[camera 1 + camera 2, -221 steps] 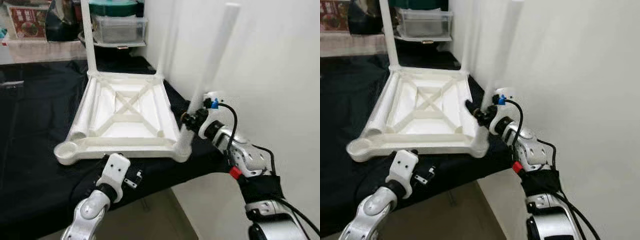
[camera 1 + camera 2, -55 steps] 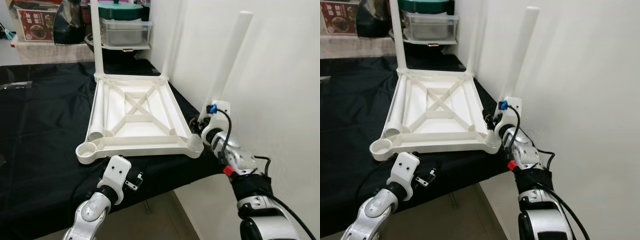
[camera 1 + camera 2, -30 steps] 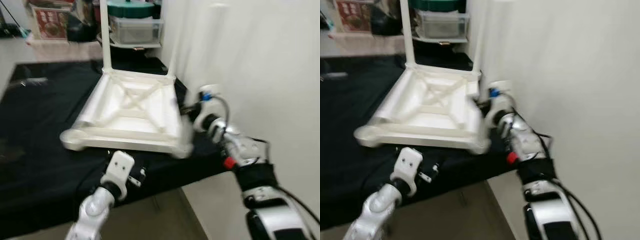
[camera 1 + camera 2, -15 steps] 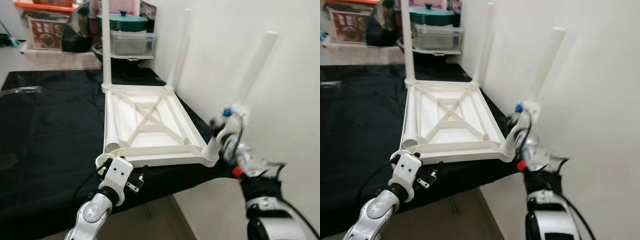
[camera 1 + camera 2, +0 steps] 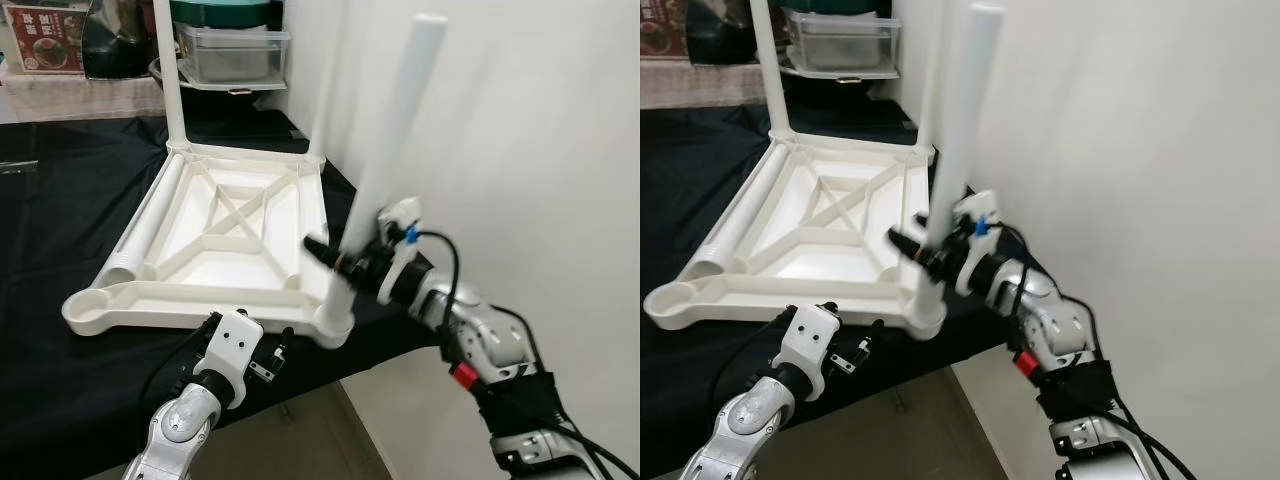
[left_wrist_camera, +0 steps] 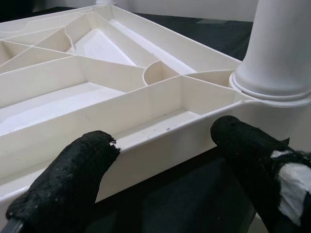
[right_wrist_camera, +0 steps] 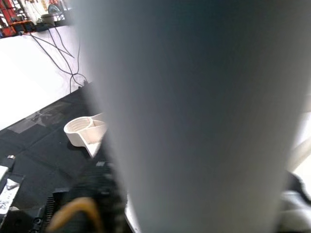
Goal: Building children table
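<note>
White plastic table top (image 5: 225, 225) lies upside down on a black cloth (image 5: 60, 200), ribbed underside up — likely so the corner sockets face up to take the legs. Two legs stand at the far corners, 11 and 1 o'clock; a loose leg (image 5: 140, 230) lies inside the frame along the 9 o'clock edge; the empty socket (image 5: 85, 308) sits at the near corner, 7 o'clock.

Right gripper (image 5: 345, 262) is clamped on the lower part of the near 5 o'clock leg (image 5: 385, 150), apparently seating it; the leg tilts slightly toward 1 o'clock. Right wrist view: smooth round tube, very close, blurred.

Left gripper (image 6: 160, 145) waits just below the near rim, fingers (image 6: 68, 179) spread wide, touching nothing — probably ready to brace the top.

Plastic looks hard, matte, thin-walled; finger pads rough, rubbery. Cloth slightly glossy.
</note>
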`<state>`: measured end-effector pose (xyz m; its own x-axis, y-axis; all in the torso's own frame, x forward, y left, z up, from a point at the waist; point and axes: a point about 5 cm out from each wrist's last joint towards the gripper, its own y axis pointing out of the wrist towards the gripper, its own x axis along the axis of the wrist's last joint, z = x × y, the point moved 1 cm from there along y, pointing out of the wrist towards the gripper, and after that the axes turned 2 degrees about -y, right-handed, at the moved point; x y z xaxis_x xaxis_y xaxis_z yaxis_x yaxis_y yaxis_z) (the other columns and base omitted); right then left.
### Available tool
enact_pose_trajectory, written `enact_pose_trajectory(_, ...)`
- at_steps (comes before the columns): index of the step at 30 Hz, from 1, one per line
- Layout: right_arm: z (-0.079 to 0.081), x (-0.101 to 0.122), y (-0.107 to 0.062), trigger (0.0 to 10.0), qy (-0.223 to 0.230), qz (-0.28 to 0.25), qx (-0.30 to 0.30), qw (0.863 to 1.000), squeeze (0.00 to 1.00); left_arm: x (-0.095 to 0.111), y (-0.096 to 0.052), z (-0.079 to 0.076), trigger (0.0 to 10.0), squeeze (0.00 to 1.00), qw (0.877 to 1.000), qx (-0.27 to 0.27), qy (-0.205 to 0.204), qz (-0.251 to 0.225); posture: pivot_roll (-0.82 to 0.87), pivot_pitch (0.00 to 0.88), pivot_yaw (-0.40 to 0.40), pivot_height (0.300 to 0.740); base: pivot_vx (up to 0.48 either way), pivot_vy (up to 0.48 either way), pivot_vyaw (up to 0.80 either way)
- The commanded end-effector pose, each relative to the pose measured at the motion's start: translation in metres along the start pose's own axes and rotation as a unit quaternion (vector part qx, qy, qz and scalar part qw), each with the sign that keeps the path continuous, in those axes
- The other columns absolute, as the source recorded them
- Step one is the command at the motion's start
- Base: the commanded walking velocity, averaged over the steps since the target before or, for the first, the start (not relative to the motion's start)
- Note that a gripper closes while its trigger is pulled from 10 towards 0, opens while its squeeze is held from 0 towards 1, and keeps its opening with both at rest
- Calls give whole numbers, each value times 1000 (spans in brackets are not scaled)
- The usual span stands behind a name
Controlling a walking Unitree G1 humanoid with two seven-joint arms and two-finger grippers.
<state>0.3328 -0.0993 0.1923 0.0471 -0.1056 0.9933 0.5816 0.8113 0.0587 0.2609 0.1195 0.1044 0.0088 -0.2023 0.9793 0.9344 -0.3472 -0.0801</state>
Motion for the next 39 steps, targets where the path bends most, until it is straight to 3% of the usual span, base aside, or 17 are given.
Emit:
enact_pose_trajectory(1,1,-2,-2,3804,0,6,8,1000,0,-1,0,-2,10000,0,1000,-6,3,4,58,0,-153,740,0,0,0)
enact_pose_trajectory(2,-3,-6,-2,0,1,11,-8,1000,0,-2,-1,-2,10000,0,1000,-5,3,5,57,0,-149,740,0,0,0)
enact_pose_trajectory(8,-37,-27,-4,0,-12,81,-145,986,0,-2,-2,-2,10000,0,1000,-6,4,6,56,0,-148,740,0,0,0)
enact_pose_trajectory(9,-72,-39,-19,0,-9,123,-296,947,0,-2,-1,-1,10000,0,1000,-5,4,5,55,0,-149,740,0,0,0)
enact_pose_trajectory(13,-72,-39,-19,0,-9,123,-296,947,0,-2,-1,-1,10000,0,1000,-5,4,5,55,0,-149,740,0,0,0)
enact_pose_trajectory(14,-103,-46,-50,0,3,147,-461,875,0,-1,-1,0,10000,0,1000,-4,5,5,58,0,-151,740,0,0,0)
enact_pose_trajectory(15,-103,-46,-50,0,3,147,-461,875,0,-1,-1,0,10000,0,1000,-4,5,5,58,0,-151,740,0,0,0)
enact_pose_trajectory(16,-117,-48,-76,0,12,153,-560,814,0,-1,-1,0,10000,0,1000,-3,5,5,60,0,-151,740,0,0,0)
enact_pose_trajectory(18,-122,-49,-89,0,21,153,-606,781,0,-2,-2,1,10000,0,1000,-2,5,6,60,0,-151,740,0,0,0)
enact_pose_trajectory(22,-120,-51,-91,0,37,147,-608,780,0,-2,-3,1,10000,0,1000,-1,5,6,61,0,-152,740,0,0,0)
enact_pose_trajectory(23,-117,-53,-86,2980,42,147,-595,789,0,-2,-2,1,10000,0,1000,-1,5,6,62,0,-153,740,0,0,0)
enact_pose_trajectory(24,-117,-53,-86,2980,42,147,-595,789,0,-2,-2,1,10000,0,1000,-1,5,6,62,0,-153,740,0,0,0)
enact_pose_trajectory(25,-115,-53,-81,8235,42,145,-582,799,0,-1,-2,1,10000,0,1000,0,5,5,63,0,-153,740,0,0,0)
enact_pose_trajectory(26,-112,-52,-73,10000,38,141,-561,815,0,-1,-2,2,10000,0,1000,1,5,5,63,0,-153,740,0,0,0)
enact_pose_trajectory(34,-103,-42,-46,10000,41,99,-491,864,63,-2,-3,2,10000,0,1000,1,6,6,63,0,-153,740,0,0,0)
enact_pose_trajectory(35,-101,-37,-41,10000,35,80,-478,874,1000,-2,-2,2,10000,0,1000,1,6,6,62,0,-152,740,0,0,0)
enact_pose_trajectory(39,-93,-22,-28,10000,53,18,-417,907,1000,-2,-2,2,10000,0,1000,0,6,5,59,0,-147,740,0,0,0)
